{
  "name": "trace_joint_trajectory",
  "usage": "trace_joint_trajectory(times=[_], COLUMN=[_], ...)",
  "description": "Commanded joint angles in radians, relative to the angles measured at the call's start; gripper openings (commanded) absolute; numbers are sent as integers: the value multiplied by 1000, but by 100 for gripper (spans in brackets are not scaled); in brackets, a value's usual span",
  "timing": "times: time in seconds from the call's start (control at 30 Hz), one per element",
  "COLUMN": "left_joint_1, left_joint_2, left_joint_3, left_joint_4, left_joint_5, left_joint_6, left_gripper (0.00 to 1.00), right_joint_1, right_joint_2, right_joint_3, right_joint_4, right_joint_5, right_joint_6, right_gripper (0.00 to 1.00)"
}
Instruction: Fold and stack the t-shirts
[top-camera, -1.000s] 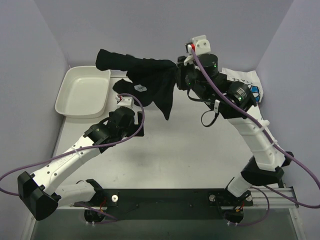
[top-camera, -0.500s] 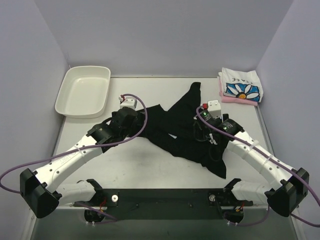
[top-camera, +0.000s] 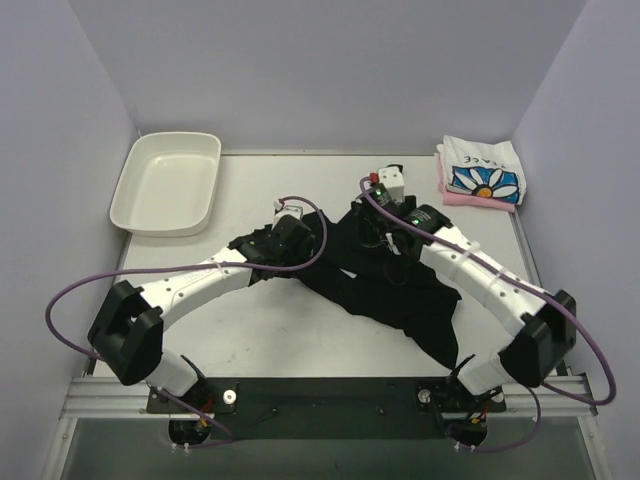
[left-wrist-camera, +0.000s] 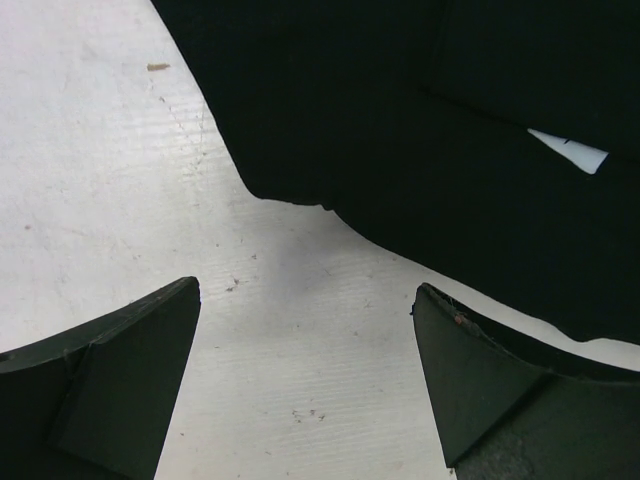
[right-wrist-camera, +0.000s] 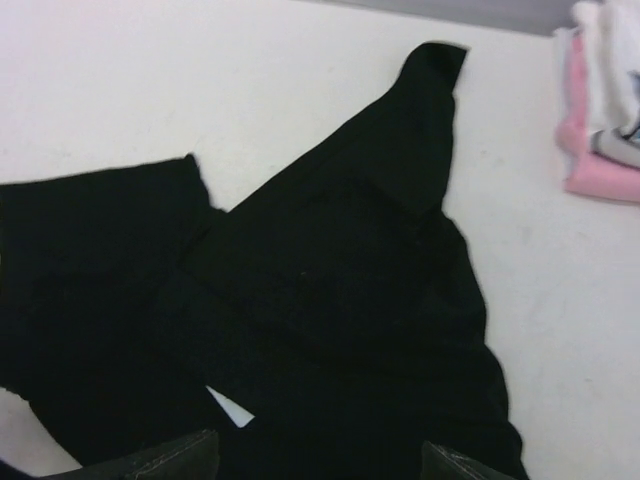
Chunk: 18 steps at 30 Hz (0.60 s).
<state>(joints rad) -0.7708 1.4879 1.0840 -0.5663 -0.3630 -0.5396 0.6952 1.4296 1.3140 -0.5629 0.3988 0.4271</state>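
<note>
A large black t-shirt (top-camera: 385, 290) lies crumpled and partly spread across the middle of the table. My right gripper (top-camera: 385, 232) hovers over its upper part, open, and its wrist view shows the cloth (right-wrist-camera: 340, 270) below and nothing between the fingertips (right-wrist-camera: 175, 458). My left gripper (top-camera: 285, 245) is at the shirt's left edge, open wide. Bare table lies between its fingers (left-wrist-camera: 130, 370), the black cloth (left-wrist-camera: 400, 120) and its small white tag (left-wrist-camera: 568, 152) just ahead. A folded white daisy-print t-shirt (top-camera: 482, 172) lies on a folded pink one (top-camera: 470, 200) at the back right.
A white plastic tray (top-camera: 130, 195) stands at the back left corner. Lilac walls close in the table on the left, back and right. The folded pile's pink edge (right-wrist-camera: 598, 160) shows at the right of the right wrist view.
My right gripper brought the black t-shirt down from the air onto the table, opened and let it go. My left arm stretched right to the shirt's edge.
</note>
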Motion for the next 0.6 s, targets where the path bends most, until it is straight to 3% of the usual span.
trace_joint_trajectory(times=[0.0, 0.3, 0.4, 0.57], left_joint_1=[7, 169, 244, 278], left_joint_2=[57, 147, 202, 308], left_joint_3=[43, 39, 54, 114], left_joint_4=[45, 72, 98, 121], left_joint_5=[-31, -27, 19, 33], left_joint_6=[-49, -135, -152, -154], left_gripper=[97, 97, 95, 87], right_joint_1=[-3, -34, -46, -49], right_joint_2=[147, 377, 445, 525], right_joint_3=[117, 257, 287, 306], right_joint_4=[57, 101, 101, 129], right_joint_5=[-129, -204, -230, -281], right_joint_6=[-44, -73, -67, -48], right_gripper=[79, 77, 76, 76])
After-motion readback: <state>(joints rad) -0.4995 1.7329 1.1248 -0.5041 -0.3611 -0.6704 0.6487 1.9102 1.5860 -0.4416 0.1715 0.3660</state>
